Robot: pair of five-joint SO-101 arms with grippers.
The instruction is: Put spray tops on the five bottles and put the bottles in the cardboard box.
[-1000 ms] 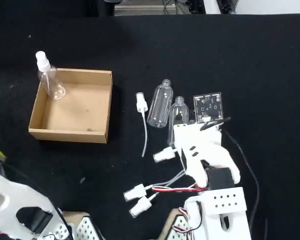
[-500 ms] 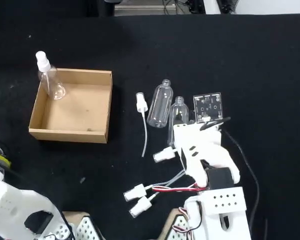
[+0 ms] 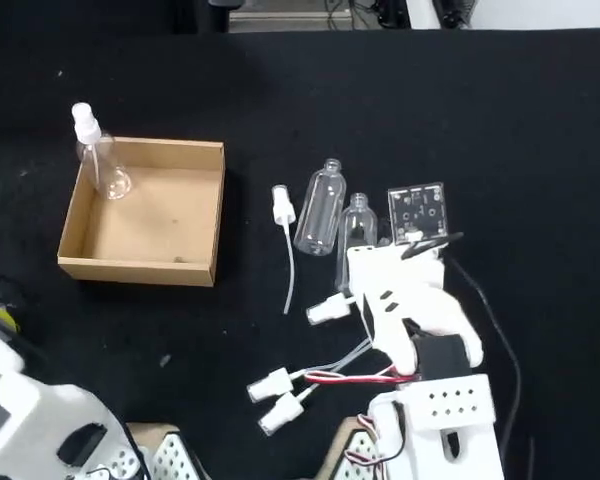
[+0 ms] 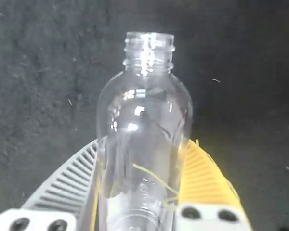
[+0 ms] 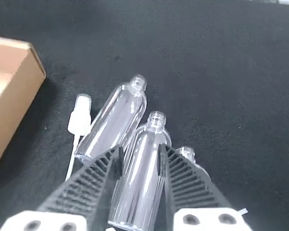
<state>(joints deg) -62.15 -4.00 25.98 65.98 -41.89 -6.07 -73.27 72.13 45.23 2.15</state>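
left gripper (image 4: 143,142): it is clamping a clear uncapped bottle (image 4: 144,110) between its grey and yellow fingers, with the open threaded neck pointing away from the wrist.
right gripper (image 5: 140,149): it is hovering above the middle bottle (image 5: 145,159), which is lying on the black table (image 3: 500,120); one finger is above each side, and the neck is poking out past the fingertips.
neighbouring bottles: a longer bottle (image 5: 113,122) is lying just beside the outer side of one finger, and a third bottle (image 5: 185,154) is peeking out from behind the other finger.
spray tops: one spray top (image 3: 283,208) with its tube is lying next to the longer bottle, and three more (image 3: 268,385) are lying near the right arm's base.
cardboard box (image 3: 140,270): it is sitting well apart from both grippers, and a capped bottle (image 3: 100,160) is leaning in its far corner.
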